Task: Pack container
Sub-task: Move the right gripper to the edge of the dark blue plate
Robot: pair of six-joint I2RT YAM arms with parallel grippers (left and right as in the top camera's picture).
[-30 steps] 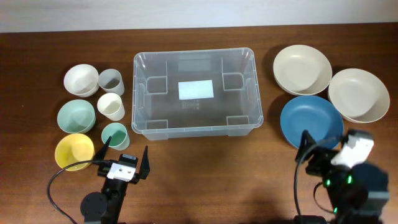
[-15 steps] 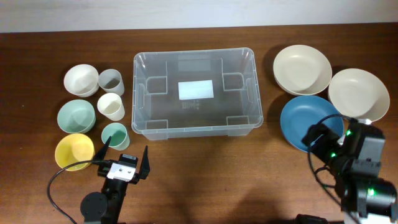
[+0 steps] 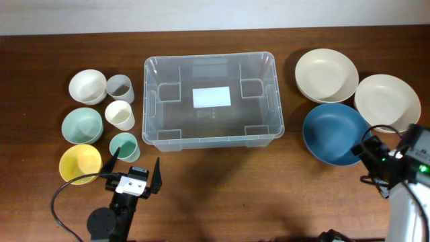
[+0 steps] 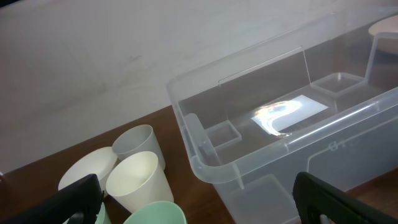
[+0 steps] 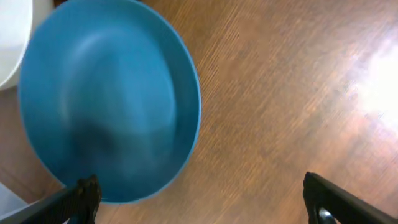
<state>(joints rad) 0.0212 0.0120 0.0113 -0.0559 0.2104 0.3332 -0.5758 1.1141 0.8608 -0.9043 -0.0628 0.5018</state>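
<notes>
Left end effector: fingers are spread wide and nothing is held between them. It is placed at the near edge of the tabletop, in front of the container's left corner.
Left end effector, surroundings: one fingertip is seen between the yellow bowl and the green cup (contact with either cannot be told from above).
Right end effector: fingers are spread wide with nothing gripped. The blue bowl's rim and bare wood are seen between them in the wrist view, which is blurred.
Right end effector, surroundings: it is positioned just beside the near right rim of the blue bowl, and no contact with it is shown.
Container: the clear bin is set upright at the middle of the tabletop, with a white label visible on its bottom and nothing packed inside.
Left group: a white bowl, a grey cup, a cream cup and a pale green bowl are arranged left of the container, apart from it.
Right group: two cream bowls are laid behind the blue bowl, on the container's right.
</notes>
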